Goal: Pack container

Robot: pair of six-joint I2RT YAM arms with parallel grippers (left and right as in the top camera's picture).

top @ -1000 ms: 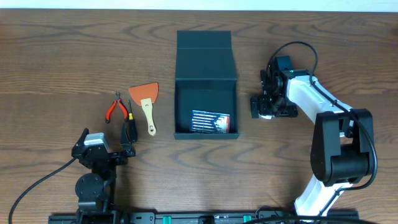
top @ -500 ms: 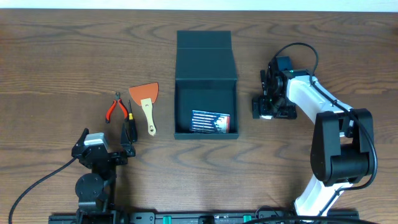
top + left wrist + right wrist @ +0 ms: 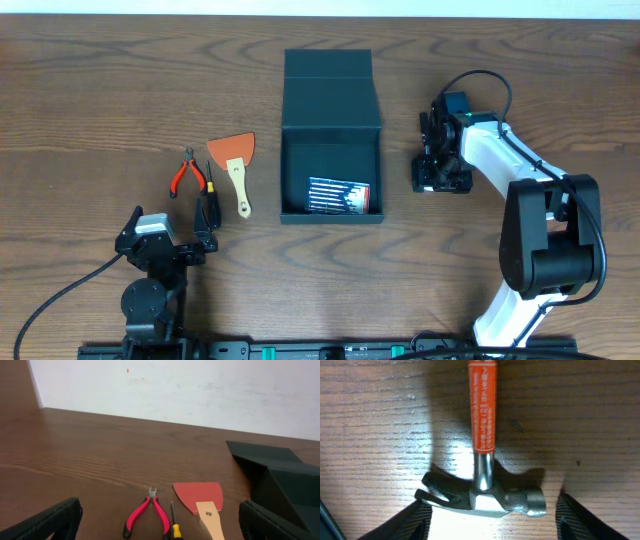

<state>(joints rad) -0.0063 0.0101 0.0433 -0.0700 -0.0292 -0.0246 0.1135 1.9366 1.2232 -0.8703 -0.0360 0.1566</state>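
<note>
Pliers [image 3: 184, 176], screwdriver [image 3: 208, 200], scraper [image 3: 233, 155] left of container [image 3: 332, 92].

The left arm [image 3: 150, 295] sits folded low at the near edge of the tabletop [image 3: 80, 100]. The left end effector [image 3: 167, 238] is spread wide and faces the far side. The right arm [image 3: 500, 155] reaches out from its base with the wrist bent down. The right end effector [image 3: 440, 176] points straight at the surface, its fingers [image 3: 415, 522] partly apart just above the wood.
</note>
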